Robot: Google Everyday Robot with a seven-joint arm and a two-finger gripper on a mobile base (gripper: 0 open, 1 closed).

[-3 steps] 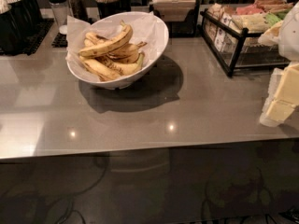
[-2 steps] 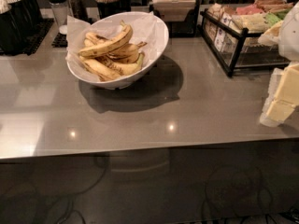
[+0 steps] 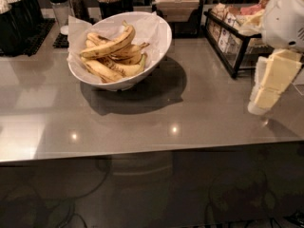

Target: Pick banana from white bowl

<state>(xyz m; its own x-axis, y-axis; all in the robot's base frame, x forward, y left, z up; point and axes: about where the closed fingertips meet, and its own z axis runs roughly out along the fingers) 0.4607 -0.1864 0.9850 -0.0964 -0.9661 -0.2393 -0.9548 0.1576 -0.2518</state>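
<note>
— Where is the banana in the camera view?

— The banana (image 3: 108, 45) lies on top of the pile inside the white bowl (image 3: 137, 76), curving up from lower left to upper right across the shorter bananas (image 3: 114, 68) (crinkled white paper (image 3: 148, 28) lines the bowl under them).

— And the bowl itself?

— It stands toward the back left of the grey tabletop (image 3: 142, 122).

— The gripper?

— The gripper (image 3: 260, 103) hangs at the right edge, well above the tabletop, well apart from the bowl and just in front of a black wire basket (image 3: 232, 49). Whether it is released or clenched cannot be told.
</note>
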